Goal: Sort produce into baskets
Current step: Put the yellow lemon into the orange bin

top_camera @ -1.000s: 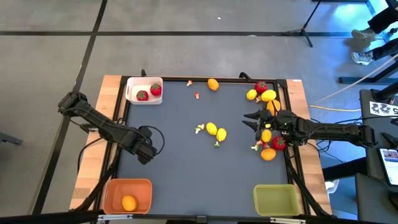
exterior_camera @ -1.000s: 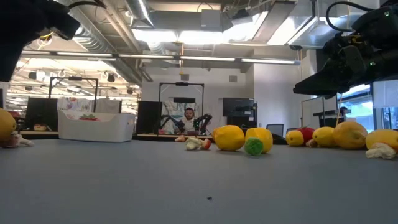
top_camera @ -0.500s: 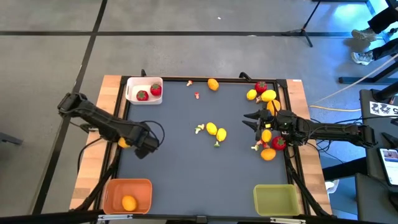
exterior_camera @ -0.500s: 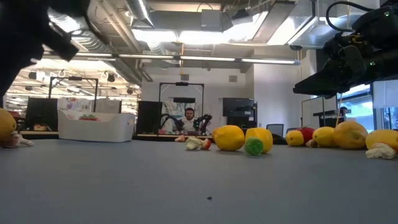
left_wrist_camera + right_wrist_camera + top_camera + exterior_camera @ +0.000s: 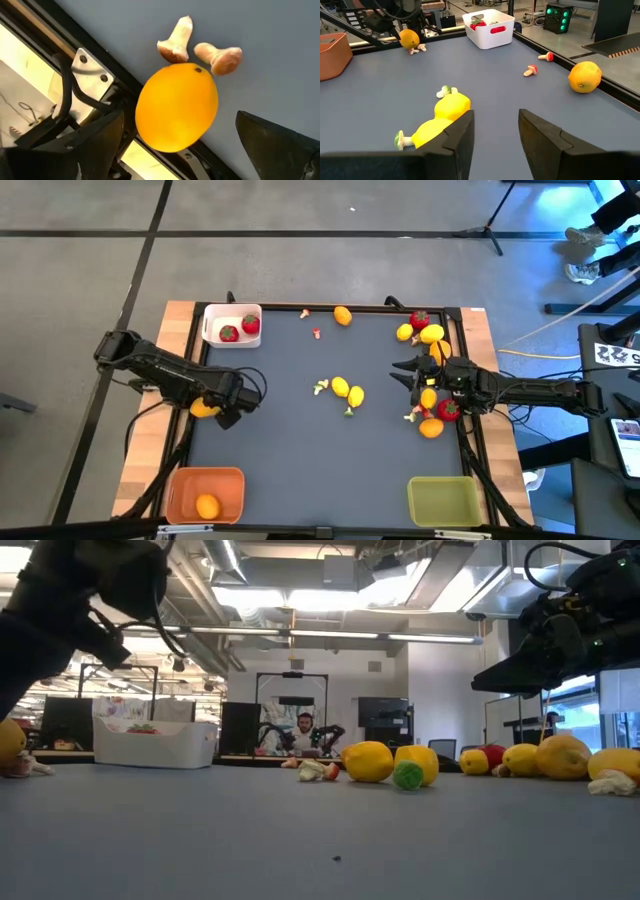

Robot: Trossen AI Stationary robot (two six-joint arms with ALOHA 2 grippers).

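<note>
An orange citrus [image 5: 177,107] lies at the mat's left edge [image 5: 203,408], with two small pale mushroom bits [image 5: 175,42] beside it. My left gripper [image 5: 224,402] hangs open over it, pointing steeply down, its fingers [image 5: 100,140] on either side of the fruit and apart from it. My right gripper [image 5: 400,372] waits open and level at the right, with nothing between its fingers [image 5: 455,135]. The white basket [image 5: 212,330] holds two strawberries, the orange basket [image 5: 180,485] holds one orange, and the green basket [image 5: 443,500] stands at the near right.
Two lemons [image 5: 347,390] lie at mid-table and one orange [image 5: 343,315] at the far edge. A cluster of lemons, strawberries and an orange [image 5: 432,395] crowds around my right arm. A black frame rail [image 5: 65,75] runs along the mat's left edge beside the citrus.
My left gripper has gone toward the table's far-left and down over the orange citrus at the mat's edge, turning at the wrist as it went. Its fingers have stayed open.
</note>
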